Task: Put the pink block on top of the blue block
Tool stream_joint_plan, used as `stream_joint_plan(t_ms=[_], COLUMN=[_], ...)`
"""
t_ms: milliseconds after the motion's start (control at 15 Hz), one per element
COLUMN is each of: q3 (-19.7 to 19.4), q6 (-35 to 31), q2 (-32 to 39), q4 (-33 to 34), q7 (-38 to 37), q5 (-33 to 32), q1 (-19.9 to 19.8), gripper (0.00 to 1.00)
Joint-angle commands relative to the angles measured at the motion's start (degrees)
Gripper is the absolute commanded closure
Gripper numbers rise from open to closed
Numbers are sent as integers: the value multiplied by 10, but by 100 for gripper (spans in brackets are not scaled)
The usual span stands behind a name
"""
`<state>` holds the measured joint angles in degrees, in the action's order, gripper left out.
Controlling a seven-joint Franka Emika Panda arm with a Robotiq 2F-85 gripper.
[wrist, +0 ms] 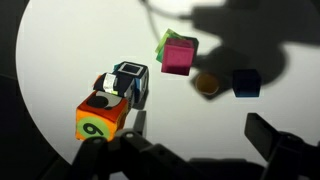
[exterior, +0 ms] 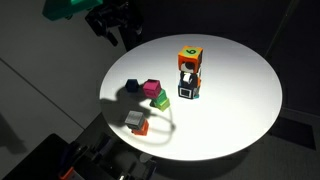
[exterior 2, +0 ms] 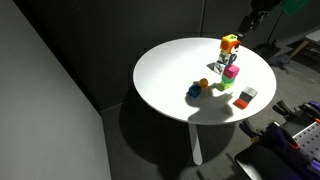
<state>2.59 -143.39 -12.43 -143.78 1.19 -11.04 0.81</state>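
Note:
The pink block (wrist: 180, 55) lies on top of a green cube on the round white table. It shows in both exterior views (exterior: 159, 99) (exterior 2: 232, 72). The blue block (wrist: 246, 82) lies alone a short way from it, also seen in both exterior views (exterior: 131, 87) (exterior 2: 194, 91). My gripper (wrist: 200, 126) is open and empty. It hangs high above the table's edge (exterior: 115, 28) (exterior 2: 256, 14), apart from all blocks. In the wrist view both blocks lie beyond the fingertips.
A stack of cubes (exterior: 189, 70) stands near the table's middle, with a black-and-white patterned cube (wrist: 128, 80) at its foot and an orange cube with a green face (wrist: 100, 118) on top. An orange-red cube with a grey cube on top lies near the table edge. A small brown-orange object (wrist: 207, 84) lies beside the blue block.

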Motion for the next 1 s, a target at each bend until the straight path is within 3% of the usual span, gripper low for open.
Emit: stream_joint_plan(t_ms=[0, 400, 933], q3=[11, 3, -7], q6=[29, 75, 81], q2=[58, 146, 228], q4=[54, 116, 154], q7=[-46, -93, -112], q5=[-27, -35, -18], q1=[-9, 2, 15], gripper=[0, 0, 0])
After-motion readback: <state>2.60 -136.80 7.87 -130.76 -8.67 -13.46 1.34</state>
